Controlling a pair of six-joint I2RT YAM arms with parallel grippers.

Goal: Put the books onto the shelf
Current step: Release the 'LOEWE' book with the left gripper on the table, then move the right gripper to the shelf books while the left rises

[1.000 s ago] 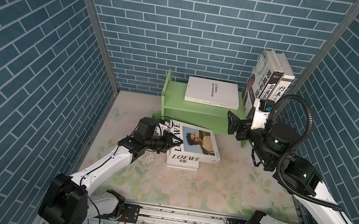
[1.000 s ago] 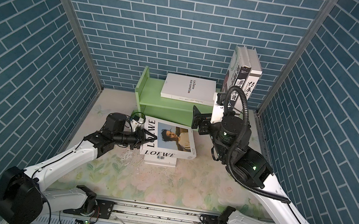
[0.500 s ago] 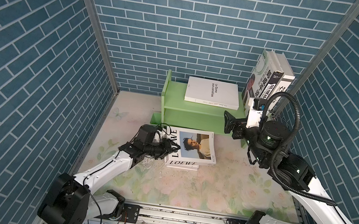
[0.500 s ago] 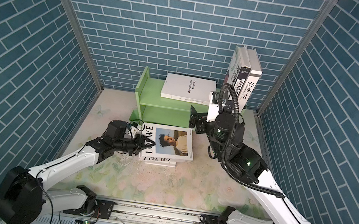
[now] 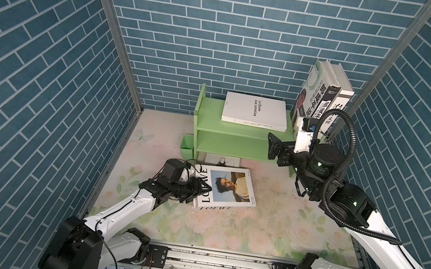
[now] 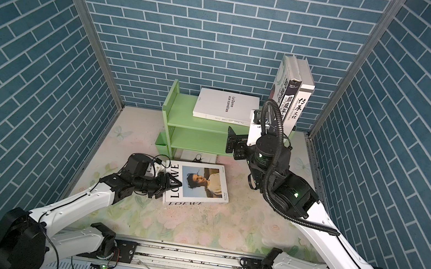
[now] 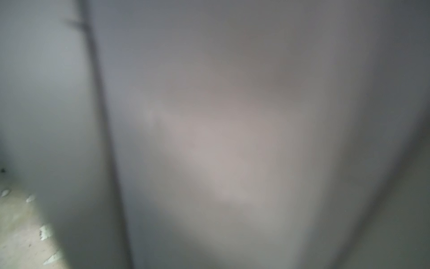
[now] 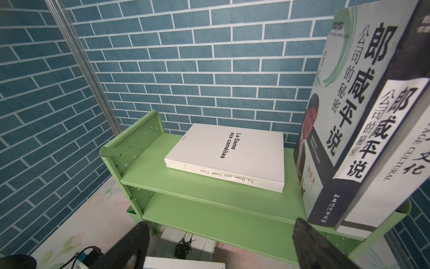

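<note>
Left pincer (grip unclear) has lowered white LOEWE portrait book over another white book, still unshelved; right pincer gapes empty

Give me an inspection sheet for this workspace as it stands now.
Surface: floral-print table mat, no spill seen.
Job's things: portrait-cover LOEWE book is over another white book on the mat, off the shelf; white "La Dame aux camélias" book lies flat on the top tier of the green two-tier shelf; two tall books stand upright at its right end.
Clutter: small black object on a white item under the shelf.
Grippers: left gripper at the LOEWE book's left edge, jaw state unclear; right gripper open, empty, facing the shelf.
Cables: black corrugated conduit loops over the right arm.
Surroundings: blue brick-pattern walls on three sides.
</note>
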